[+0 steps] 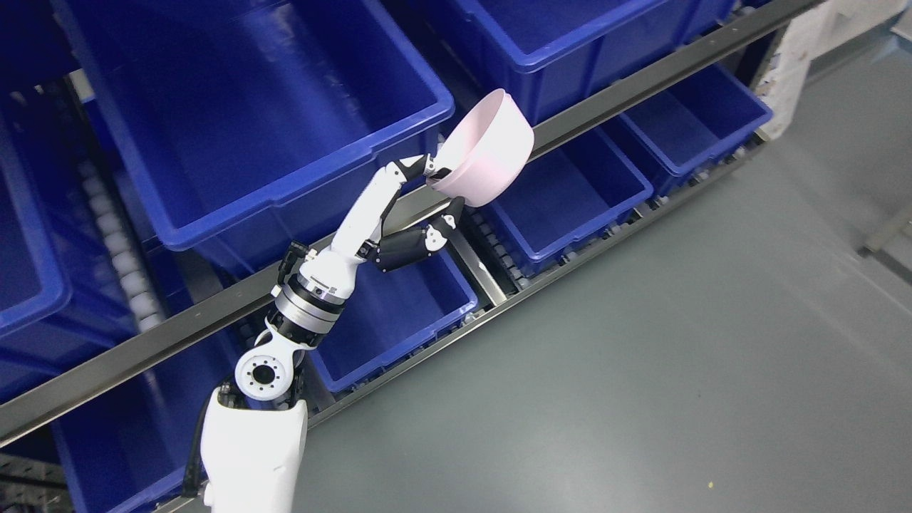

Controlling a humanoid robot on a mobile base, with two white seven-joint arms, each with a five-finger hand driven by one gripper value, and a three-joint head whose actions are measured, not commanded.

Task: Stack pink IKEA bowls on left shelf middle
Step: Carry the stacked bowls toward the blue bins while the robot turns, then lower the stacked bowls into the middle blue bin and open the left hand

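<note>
The left hand (399, 214) pinches a pink bowl (488, 153) by its rim, tilted, in front of the shelf rail (605, 92) — blue bins (249, 142) crowd above and below, the big upper one just left.

Pale pink bowl (488, 153), blue bins (235, 121), grey floor (677, 356)

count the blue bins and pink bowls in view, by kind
blue bins, whole or cut off by the frame: 8, e.g. the large upper bin
pink bowl: 1, held tilted in the left hand
total: 9
</note>
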